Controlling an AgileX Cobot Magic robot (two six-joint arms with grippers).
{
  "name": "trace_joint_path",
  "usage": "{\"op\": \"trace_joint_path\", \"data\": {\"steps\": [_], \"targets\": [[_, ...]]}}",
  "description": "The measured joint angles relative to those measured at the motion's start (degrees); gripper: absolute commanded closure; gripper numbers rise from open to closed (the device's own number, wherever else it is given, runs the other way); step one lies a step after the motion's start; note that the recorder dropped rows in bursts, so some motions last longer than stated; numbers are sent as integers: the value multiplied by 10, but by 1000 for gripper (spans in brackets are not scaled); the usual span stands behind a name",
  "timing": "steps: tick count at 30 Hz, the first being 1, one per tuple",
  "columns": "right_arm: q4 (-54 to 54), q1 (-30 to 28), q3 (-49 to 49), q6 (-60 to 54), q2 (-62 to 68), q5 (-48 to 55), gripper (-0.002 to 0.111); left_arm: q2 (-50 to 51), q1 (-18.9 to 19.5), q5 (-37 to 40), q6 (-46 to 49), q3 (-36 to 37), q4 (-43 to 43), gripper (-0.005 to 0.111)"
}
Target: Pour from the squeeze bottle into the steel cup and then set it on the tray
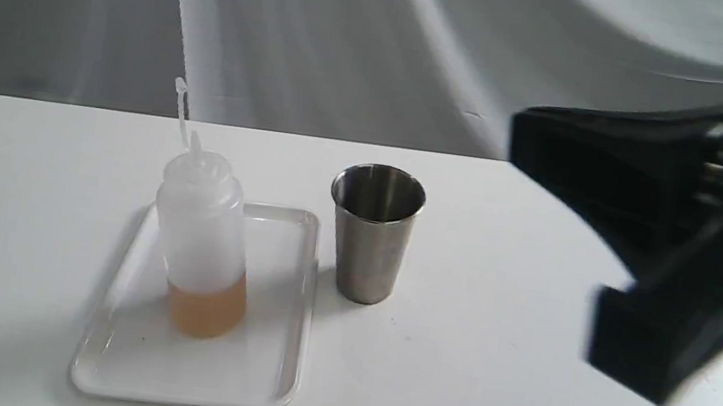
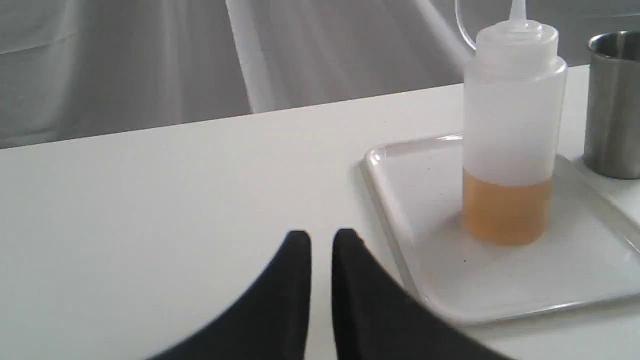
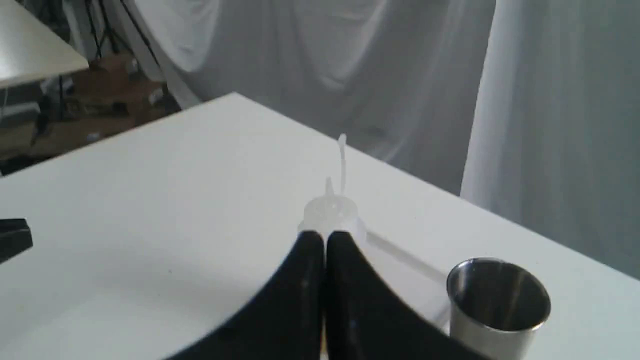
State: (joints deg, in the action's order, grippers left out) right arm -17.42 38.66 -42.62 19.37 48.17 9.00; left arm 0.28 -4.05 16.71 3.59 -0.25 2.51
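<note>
Left claw (image 2: 322, 235) hangs low over the bare white tabletop (image 2: 175, 200), its black tips drawn almost together with only a thin slit between them and nothing in their grip. Just ahead of it and off to one side lies the white tray (image 2: 425, 225). On the tray the squeeze bottle (image 2: 510, 150) stands upright, nozzle uncovered, tethered cap sticking up, amber liquid filling roughly its lower third. Past the bottle from this claw, the steel cup (image 2: 612, 110) stands upright on the tabletop, just beside the tray's far rim and not on it. Right claw (image 3: 324, 235), clenched tight on nothing, is raised well apart from both; the bottle's top shows straight beyond its tips, the cup nearer and to one side. Grey draped cloth (image 3: 400, 75) closes the scene behind. Bottle on tray is how the job should end, yet the cup's inside is dim and shows no liquid that can be made out, so whether the pour has happened cannot be told. If it has not, lift, pour and return all remain.
</note>
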Motion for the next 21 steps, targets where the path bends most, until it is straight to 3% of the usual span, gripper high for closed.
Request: {"op": "trace_joint_path", "data": {"steps": [6,14,21], "targets": [[0,0,30,1,-99,-1,108,0,0,0,0,0,0,98],[-1,0,33,1,-119,-3,108,0,0,0,0,0,0,98],[-1,-93,67,2,-172,-9,108,0,0,0,0,0,0,98]]}}
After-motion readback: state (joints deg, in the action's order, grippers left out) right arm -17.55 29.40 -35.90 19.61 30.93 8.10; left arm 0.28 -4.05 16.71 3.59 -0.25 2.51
